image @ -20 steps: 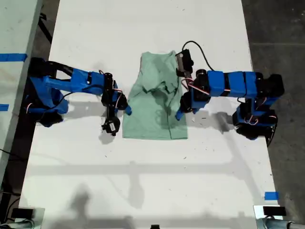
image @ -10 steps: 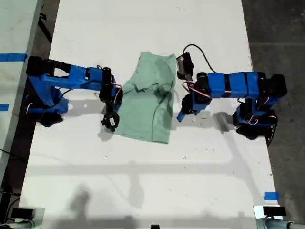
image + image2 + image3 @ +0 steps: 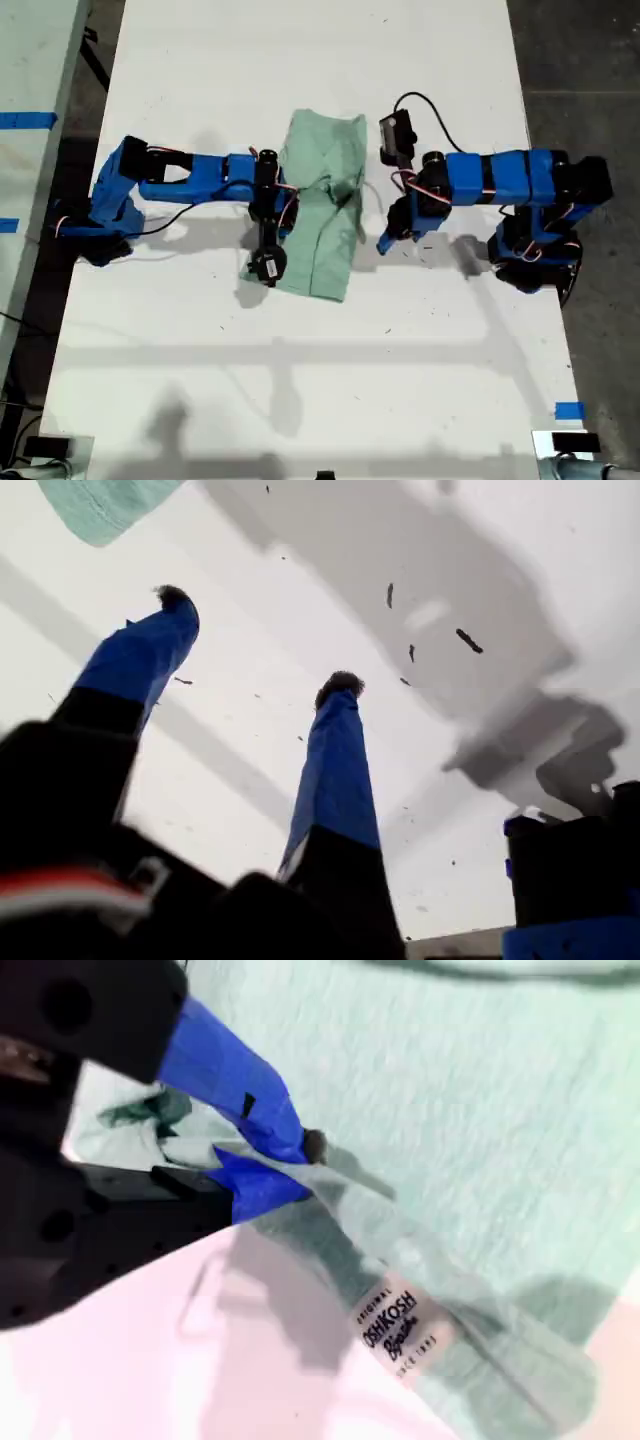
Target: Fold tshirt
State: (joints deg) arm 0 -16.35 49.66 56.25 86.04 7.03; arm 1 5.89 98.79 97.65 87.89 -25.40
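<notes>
The pale mint-green tshirt (image 3: 330,150) lies partly folded in the middle of the white table, narrow and slanted. My second gripper (image 3: 288,212) (image 3: 300,1165) reaches in from the exterior view's left and is shut on a fold of the tshirt (image 3: 480,1110), lifting an edge near the white tag (image 3: 395,1325). My first gripper (image 3: 384,242) (image 3: 258,640) comes in from the exterior view's right, is open and holds nothing. It hangs over bare table just beside the cloth, and only a corner of the tshirt (image 3: 100,505) shows in its wrist view.
The white table (image 3: 300,380) runs the length of the exterior view, with dark floor past both long edges. A black cable (image 3: 425,105) loops over the first arm. Blue tape (image 3: 570,410) marks the table near the exterior view's lower right.
My second gripper has swept toward the exterior view's right, pulling the tshirt's edge over the cloth, so the shirt looks narrower. The first arm has barely moved, and the cloth now lies clear of it.
</notes>
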